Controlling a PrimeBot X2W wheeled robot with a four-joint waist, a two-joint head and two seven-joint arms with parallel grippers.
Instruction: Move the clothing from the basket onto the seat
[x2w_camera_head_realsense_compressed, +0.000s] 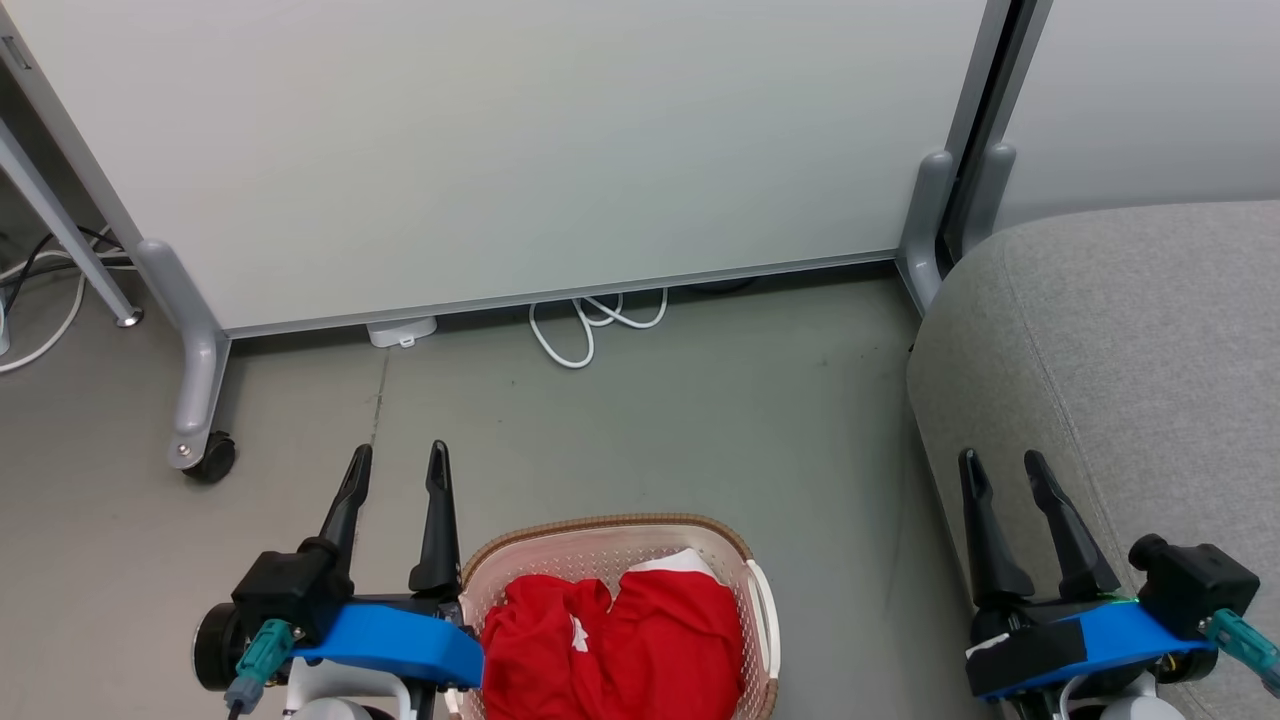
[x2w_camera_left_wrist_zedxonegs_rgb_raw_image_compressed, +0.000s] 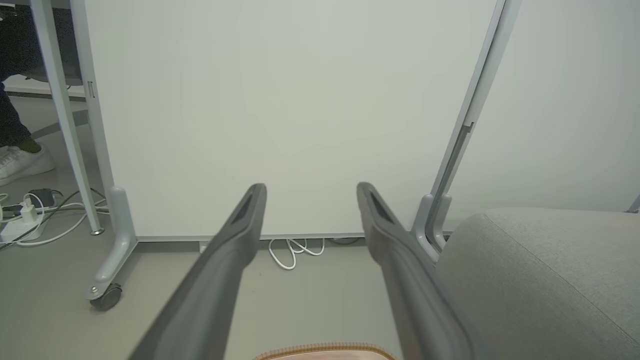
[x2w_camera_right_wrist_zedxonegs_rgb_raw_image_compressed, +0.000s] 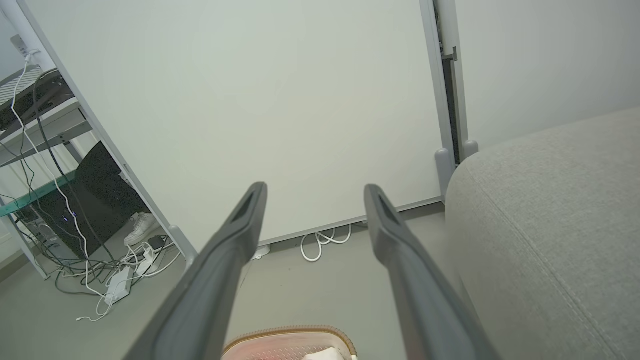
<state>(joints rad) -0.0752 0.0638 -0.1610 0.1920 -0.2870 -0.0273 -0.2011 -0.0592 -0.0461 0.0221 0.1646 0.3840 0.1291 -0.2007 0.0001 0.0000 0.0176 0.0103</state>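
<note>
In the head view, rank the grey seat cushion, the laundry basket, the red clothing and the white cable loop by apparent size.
Largest: grey seat cushion
laundry basket
red clothing, nearly as big as the basket
Smallest: white cable loop

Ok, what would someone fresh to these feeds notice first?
The bright red clothing heaped in the cream basket, bottom centre of the head view, jumps out against the grey floor. Next comes the big grey seat at the right. Both grippers stand open: left gripper beside the basket's left rim, right gripper at the seat's edge.
</note>
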